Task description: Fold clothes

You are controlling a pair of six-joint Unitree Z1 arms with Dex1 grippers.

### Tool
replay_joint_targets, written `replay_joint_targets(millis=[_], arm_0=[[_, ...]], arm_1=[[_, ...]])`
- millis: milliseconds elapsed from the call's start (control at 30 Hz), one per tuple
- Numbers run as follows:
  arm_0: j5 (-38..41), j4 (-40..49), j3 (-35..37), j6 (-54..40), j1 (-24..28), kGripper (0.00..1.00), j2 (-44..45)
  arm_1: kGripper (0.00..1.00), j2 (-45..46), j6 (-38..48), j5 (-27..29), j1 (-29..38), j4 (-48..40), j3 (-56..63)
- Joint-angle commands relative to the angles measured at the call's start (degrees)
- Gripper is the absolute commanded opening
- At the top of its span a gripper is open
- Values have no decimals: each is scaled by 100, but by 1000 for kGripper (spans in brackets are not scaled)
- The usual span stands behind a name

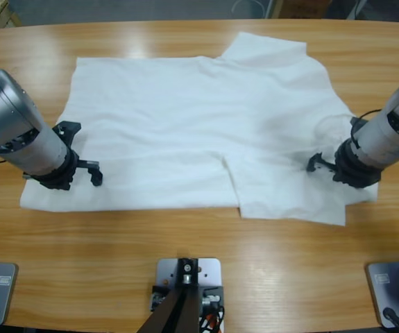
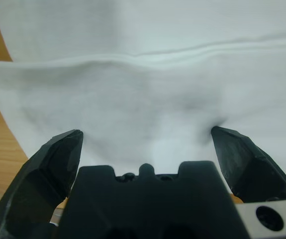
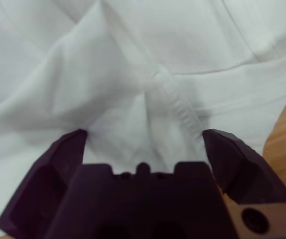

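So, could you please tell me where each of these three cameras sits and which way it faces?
High view: fixed above the wooden table, facing down on the spread T-shirt; both silver arms enter from the sides.
Left wrist view: on the left arm, facing along the open left gripper at a T-shirt seam.
Right wrist view: on the right arm, facing along the open right gripper at bunched, hemmed fabric.
Shared: all show the T-shirt and table.

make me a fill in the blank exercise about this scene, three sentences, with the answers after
1. The white T-shirt lies spread on a table made of ____.
2. The left tool has its jaws spread ____ over the shirt's fabric.
3. In the high view, the right tool sits at the shirt's ____ side.

Missing words: wood; open; right
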State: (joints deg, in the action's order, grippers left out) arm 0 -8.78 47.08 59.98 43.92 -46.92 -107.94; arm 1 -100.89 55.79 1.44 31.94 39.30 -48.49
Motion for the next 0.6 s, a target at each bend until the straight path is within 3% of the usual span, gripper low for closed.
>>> replay_joint_targets(millis=[33, 433, 600], arm_0=[[-40, 497, -46, -79, 85, 996, -351], [514, 1278, -292, 336, -341, 996, 176], [-282, 1362, 218, 282, -344, 996, 641]], arm_1=[[918, 228, 616, -294, 698, 301, 464], [918, 632, 820, -280, 1113, 877, 420], [913, 1054, 482, 130, 1111, 895, 384]])
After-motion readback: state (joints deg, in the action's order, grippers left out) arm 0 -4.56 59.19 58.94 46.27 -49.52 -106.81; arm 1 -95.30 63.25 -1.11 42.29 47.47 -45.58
